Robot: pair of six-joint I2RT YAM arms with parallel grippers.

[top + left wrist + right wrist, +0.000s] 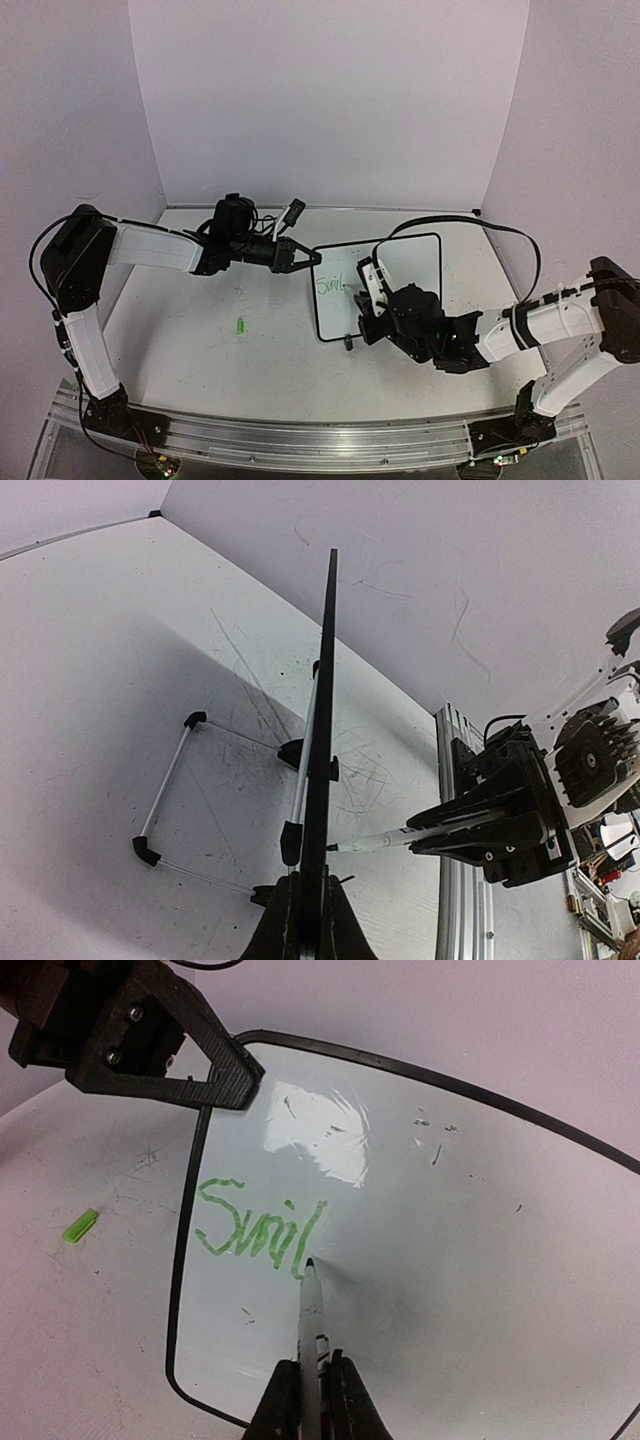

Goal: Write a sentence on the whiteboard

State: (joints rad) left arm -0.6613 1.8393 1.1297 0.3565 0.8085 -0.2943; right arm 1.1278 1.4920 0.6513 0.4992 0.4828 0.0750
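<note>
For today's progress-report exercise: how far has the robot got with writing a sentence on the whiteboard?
Done: green letters reading "Smil" at the whiteboard's left side. In hand: the left fingers clamp the board's edge; the right fingers hold a marker, tip at the last letter. Left: the rest of the sentence, as the board's right part carries no writing.

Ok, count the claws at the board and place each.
2. The left claw is shut on the board's left edge. The right claw is shut on a marker whose tip touches the board, at the end of the green writing. Neither is hidden.
</note>
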